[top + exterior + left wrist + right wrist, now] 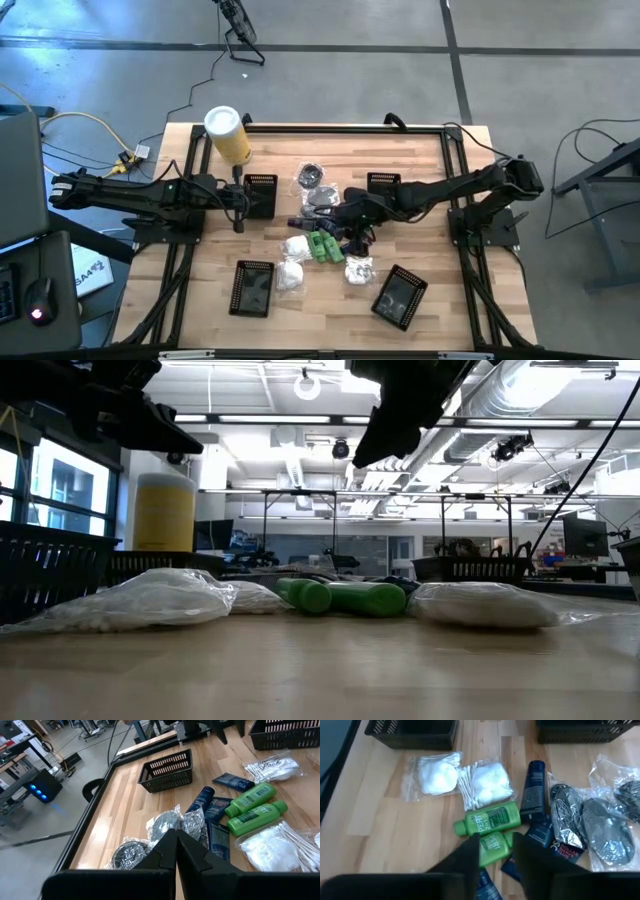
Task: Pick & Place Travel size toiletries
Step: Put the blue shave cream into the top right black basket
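High view: right gripper (352,232) hangs over the central pile of toiletries, at its right edge; the green bottles (325,247) lie just beside and below it. The left gripper (238,205) waits well off to the side, by a black basket (260,194). Step in hand, as I judge it: approach for a pick, nothing lifted yet.

Low view: two green bottles (345,597) lie on their sides, touching, between white packets (150,598). A dark arm hangs above them; no contact visible.

Left wrist view: left fingers (172,852) pressed together, holding nothing. Silvery-clear packets (165,825) sit just ahead of them, dark blue tubes (212,807) beyond.

Right wrist view: right fingers (470,855) stand a narrow gap apart, empty, straddling the nearer green bottle (492,846) from above. The second bottle (490,820) lies just past it, a dark blue tube (534,785) alongside.

Next move likely calls for a straight descent and a close across the bottle's body, avoiding the tube beneath.
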